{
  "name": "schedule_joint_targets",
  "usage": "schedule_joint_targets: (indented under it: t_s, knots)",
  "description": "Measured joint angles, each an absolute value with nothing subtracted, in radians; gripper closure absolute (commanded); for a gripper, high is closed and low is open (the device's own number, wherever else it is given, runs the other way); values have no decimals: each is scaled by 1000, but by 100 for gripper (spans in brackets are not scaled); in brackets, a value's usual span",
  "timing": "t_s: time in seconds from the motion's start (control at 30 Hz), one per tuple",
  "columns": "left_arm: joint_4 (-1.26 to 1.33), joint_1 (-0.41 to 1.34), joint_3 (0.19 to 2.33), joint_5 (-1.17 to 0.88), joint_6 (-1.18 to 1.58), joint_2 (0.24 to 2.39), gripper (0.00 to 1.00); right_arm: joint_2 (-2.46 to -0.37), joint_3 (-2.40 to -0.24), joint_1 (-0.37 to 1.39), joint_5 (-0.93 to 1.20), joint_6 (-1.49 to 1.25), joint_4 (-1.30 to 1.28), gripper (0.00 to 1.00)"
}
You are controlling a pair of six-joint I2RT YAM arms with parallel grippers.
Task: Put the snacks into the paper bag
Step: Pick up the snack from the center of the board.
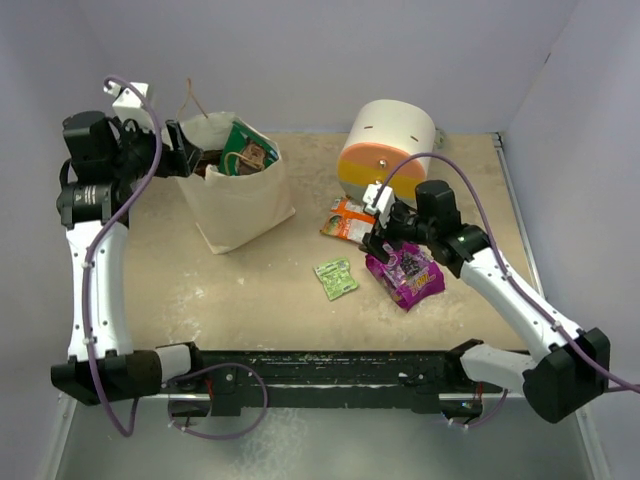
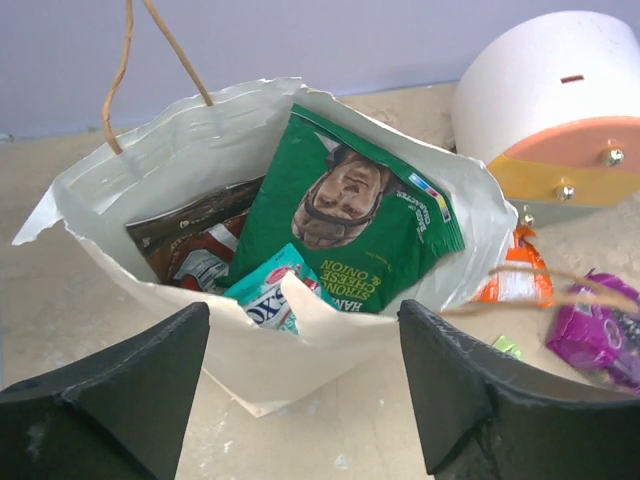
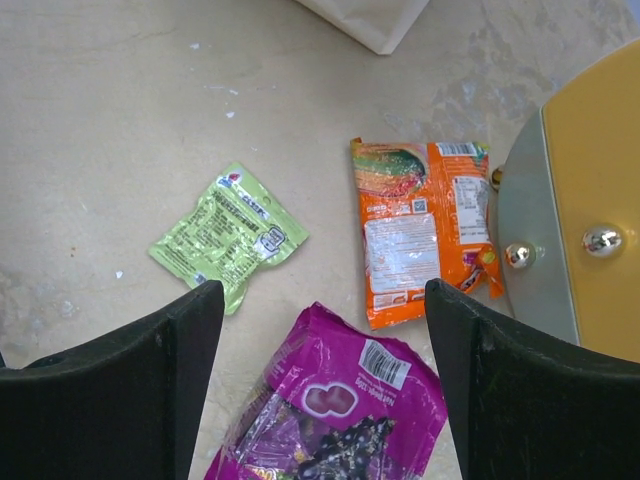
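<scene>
The cream paper bag (image 1: 240, 205) stands open at the back left, twine handles up. Inside it lie a dark green packet (image 2: 350, 220), a teal packet (image 2: 265, 290) and a brown and red packet (image 2: 190, 240). My left gripper (image 1: 185, 150) hangs open at the bag's left rim, its jaws (image 2: 302, 315) wide with nothing between them. On the table lie a purple packet (image 1: 410, 275), an orange packet (image 1: 348, 220) and a light green packet (image 1: 335, 278). My right gripper (image 3: 322, 300) is open high above the purple packet (image 3: 340, 410).
A round white, orange and yellow drawer unit (image 1: 390, 145) stands at the back right, close behind the orange packet (image 3: 420, 230). The light green packet (image 3: 225, 235) lies left of the right gripper. Grey walls close in the table on all far sides.
</scene>
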State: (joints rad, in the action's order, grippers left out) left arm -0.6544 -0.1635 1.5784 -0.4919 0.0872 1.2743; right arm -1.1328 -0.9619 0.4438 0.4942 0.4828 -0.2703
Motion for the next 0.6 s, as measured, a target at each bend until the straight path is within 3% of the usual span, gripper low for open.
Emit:
schedule_joint_targets:
  t_s: [0.17, 0.33, 0.6]
  knots:
    - [-656, -163, 1494, -498, 1, 1150, 5, -1211, -963, 445, 498, 486, -275, 16]
    - [-689, -163, 1381, -528, -89, 1042, 0, -1367, -982, 486, 488, 489, -304, 15]
    - [-765, -163, 1216, -547, -189, 904, 1, -1601, -1047, 654, 396, 439, -306, 12]
